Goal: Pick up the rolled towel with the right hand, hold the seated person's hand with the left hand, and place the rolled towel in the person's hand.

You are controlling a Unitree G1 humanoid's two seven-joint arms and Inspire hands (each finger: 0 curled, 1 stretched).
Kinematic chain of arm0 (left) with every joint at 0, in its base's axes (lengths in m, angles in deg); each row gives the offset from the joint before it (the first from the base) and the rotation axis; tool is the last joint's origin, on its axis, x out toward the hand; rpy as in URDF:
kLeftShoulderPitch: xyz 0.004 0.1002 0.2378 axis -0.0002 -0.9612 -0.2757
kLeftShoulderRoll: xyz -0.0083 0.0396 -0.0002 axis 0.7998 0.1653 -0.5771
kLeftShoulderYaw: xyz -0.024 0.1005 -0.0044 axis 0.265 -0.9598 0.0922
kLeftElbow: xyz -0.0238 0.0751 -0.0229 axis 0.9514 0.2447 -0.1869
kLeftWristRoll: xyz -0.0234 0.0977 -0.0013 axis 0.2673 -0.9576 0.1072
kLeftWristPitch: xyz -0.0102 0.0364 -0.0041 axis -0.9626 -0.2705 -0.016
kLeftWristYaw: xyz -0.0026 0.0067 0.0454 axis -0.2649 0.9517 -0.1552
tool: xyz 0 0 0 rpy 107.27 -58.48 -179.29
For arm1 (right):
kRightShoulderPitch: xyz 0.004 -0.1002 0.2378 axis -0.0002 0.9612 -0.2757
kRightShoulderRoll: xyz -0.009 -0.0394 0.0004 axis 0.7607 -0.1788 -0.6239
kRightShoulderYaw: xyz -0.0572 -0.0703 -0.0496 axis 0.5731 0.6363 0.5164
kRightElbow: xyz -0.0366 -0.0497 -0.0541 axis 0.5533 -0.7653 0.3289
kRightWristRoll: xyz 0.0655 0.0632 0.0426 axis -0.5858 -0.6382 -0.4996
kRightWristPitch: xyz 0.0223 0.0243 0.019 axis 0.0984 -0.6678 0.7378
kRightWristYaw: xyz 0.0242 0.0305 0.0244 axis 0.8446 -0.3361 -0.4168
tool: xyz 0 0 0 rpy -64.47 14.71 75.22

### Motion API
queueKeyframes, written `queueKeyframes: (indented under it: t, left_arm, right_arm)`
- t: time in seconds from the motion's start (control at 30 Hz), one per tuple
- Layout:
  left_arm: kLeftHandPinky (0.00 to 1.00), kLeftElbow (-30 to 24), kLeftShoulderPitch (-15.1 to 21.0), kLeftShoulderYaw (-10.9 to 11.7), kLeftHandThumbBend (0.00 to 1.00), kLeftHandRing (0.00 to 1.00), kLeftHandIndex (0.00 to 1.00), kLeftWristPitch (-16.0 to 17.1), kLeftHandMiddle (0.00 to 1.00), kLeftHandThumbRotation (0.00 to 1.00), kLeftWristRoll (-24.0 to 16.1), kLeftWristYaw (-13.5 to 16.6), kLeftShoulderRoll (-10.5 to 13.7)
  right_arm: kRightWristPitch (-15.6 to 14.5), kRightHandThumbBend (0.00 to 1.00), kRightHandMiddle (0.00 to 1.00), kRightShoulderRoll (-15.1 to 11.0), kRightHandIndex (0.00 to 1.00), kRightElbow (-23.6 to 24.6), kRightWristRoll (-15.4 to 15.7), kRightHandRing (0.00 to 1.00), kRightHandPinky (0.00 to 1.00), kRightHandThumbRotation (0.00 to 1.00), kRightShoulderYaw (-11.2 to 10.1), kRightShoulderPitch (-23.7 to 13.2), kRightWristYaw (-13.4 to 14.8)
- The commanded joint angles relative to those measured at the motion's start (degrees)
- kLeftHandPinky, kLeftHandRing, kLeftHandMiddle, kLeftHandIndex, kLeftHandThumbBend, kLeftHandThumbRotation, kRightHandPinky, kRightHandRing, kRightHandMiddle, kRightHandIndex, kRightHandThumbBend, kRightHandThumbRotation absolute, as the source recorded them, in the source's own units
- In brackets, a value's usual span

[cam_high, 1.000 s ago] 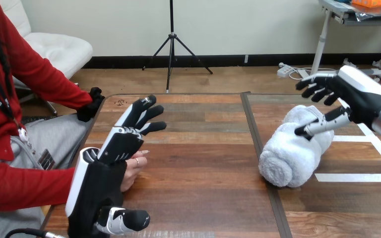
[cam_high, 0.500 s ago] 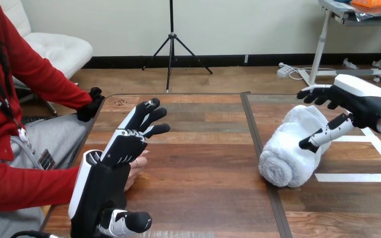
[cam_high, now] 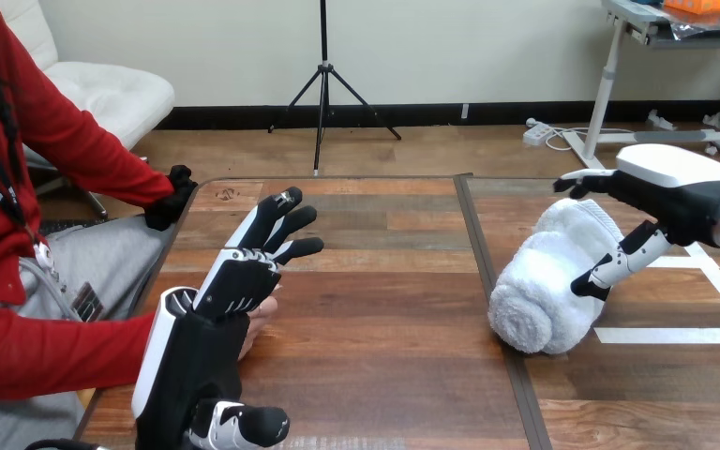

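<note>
The white rolled towel [cam_high: 556, 283] lies on the table [cam_high: 384, 309] at the right, across the seam between the two boards. My right hand [cam_high: 667, 195] hovers over the towel's far end, open, with its fingers above the roll and its thumb down beside the near side. My left hand [cam_high: 232, 292] is open at the table's left, fingers straight and pointing forward. It stands over the person's hand [cam_high: 257, 321], which rests on the table's left edge and is mostly hidden beneath it. I cannot tell whether the two touch.
White tape lines [cam_high: 684, 334] mark the table at the right, beside the towel. The person's other hand, in a black glove [cam_high: 171, 202], rests at the table's far left corner.
My right hand has rolled palm-down and settled lower over the towel, its thumb swinging down along the near side. My left hand has shifted slightly right and back over the person's hand.
</note>
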Motion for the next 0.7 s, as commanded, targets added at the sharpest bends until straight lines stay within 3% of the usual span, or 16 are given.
queueKeyframes:
  t: [0.0, 0.47, 0.67]
  left_arm:
    - [0.80, -3.0, 1.0, -0.6, 0.97, 0.89, 0.92, -0.3, 0.93, 0.77, 0.3, -0.2, 0.0]
    - [0.79, -3.8, 0.3, -0.6, 0.96, 0.89, 0.92, -0.9, 0.94, 0.76, 1.1, -1.4, 0.1]
    - [0.80, -3.7, 0.4, -0.7, 0.95, 0.90, 0.93, -0.5, 0.94, 0.76, 1.5, -2.0, 0.1]
  right_arm:
    - [1.3, 1.00, 0.88, -1.8, 0.92, 2.6, 2.9, 0.91, 0.82, 0.41, 2.8, -8.0, 2.8]
    - [3.1, 1.00, 0.87, -1.9, 0.92, 2.4, 9.5, 0.93, 0.84, 0.44, 7.5, -9.8, 8.7]
    - [3.3, 1.00, 0.88, -2.0, 0.93, 3.1, 13.7, 0.94, 0.87, 0.45, 10.9, -10.5, 11.8]
